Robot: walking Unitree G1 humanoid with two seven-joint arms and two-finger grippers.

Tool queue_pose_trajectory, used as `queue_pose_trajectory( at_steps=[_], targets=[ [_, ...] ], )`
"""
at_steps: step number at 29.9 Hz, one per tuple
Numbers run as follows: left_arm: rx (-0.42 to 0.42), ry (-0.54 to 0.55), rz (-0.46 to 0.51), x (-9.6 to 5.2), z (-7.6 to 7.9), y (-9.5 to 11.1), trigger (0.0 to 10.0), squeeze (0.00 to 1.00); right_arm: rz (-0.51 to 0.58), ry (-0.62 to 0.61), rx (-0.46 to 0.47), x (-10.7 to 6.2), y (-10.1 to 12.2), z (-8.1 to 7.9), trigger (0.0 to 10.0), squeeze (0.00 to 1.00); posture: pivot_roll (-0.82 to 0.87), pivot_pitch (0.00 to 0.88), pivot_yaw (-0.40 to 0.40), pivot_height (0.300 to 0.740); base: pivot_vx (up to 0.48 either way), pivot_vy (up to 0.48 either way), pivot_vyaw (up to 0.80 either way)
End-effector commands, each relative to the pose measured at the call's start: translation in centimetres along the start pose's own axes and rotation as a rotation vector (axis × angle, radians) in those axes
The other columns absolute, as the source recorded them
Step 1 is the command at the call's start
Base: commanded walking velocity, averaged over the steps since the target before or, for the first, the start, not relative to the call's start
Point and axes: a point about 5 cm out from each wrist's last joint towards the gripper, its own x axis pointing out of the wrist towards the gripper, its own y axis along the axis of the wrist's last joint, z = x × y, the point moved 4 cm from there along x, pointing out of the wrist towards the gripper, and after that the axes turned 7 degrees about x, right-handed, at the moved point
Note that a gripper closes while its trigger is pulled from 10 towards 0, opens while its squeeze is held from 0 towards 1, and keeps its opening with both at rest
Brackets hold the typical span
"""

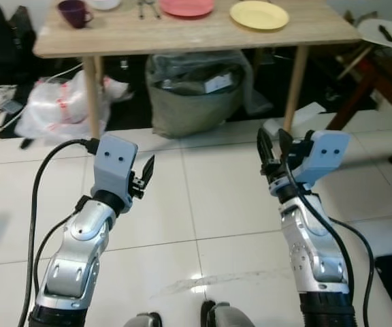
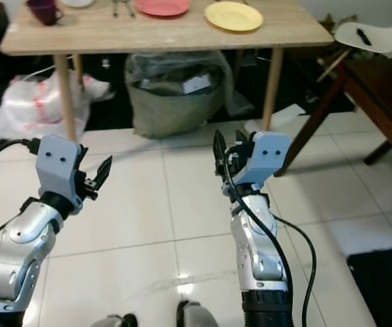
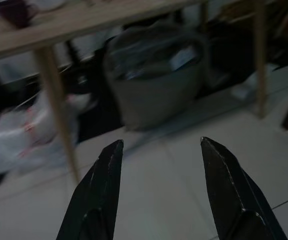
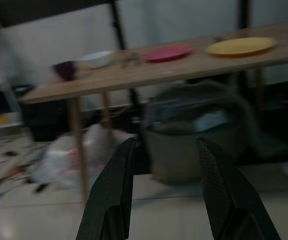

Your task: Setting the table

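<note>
A wooden table (image 1: pixel 182 34) stands ahead across the tiled floor. On it lie a yellow plate (image 1: pixel 258 15), a pink plate (image 1: pixel 186 7), some cutlery (image 1: pixel 147 8), a white bowl (image 1: pixel 104 3) and a purple mug (image 1: pixel 75 12). Both arms are raised in front of me, short of the table. My left gripper (image 1: pixel 145 176) is open and holds nothing; its fingers (image 3: pixel 104 185) point toward the grey sack under the table. Well short of the near table edge, my right gripper (image 1: pixel 272 136) also stands open and empty, and the plates show beyond its fingers (image 4: pixel 114 190).
A grey sack (image 1: pixel 192 92) sits under the table, with a white plastic bag (image 1: pixel 56 105) to its left. A dark wooden table (image 2: pixel 380 82) and a white chair (image 1: pixel 386 30) stand at the right. A black mat (image 2: pixel 386 286) lies near my right side.
</note>
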Motion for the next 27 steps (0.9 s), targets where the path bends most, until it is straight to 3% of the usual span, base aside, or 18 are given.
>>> queue_pose_trajectory(
  at_steps=[1,10,21,27],
  targets=[
    [-0.004,-0.015,-0.015,-0.01,0.49,-0.39,10.0,0.0,-0.009,-0.024,-0.005,-0.39,-0.25,0.66,10.0,0.0,-0.06,0.068,0.061,0.74,-0.311,0.0,0.0],
    [-0.003,-0.017,-0.016,0.04,0.5,-0.37,10.0,0.0,-0.011,-0.024,-0.007,-0.37,-0.29,0.7,10.0,0.0,-0.06,0.067,0.061,0.74,-0.29,0.0,0.0],
    [-0.059,0.0,-0.053,0.26,0.31,-0.85,10.0,0.0,-0.011,-0.02,-0.008,-0.33,-0.3,0.69,10.0,0.0,-0.06,0.061,0.063,0.74,0.0,0.0,0.0],
    [-0.026,0.024,-0.065,0.52,-0.15,-1.07,10.0,0.0,-0.009,-0.016,-0.007,-0.31,-0.26,0.62,10.0,0.0,-0.06,0.061,0.063,0.74,0.0,0.0,0.0]
  ],
)
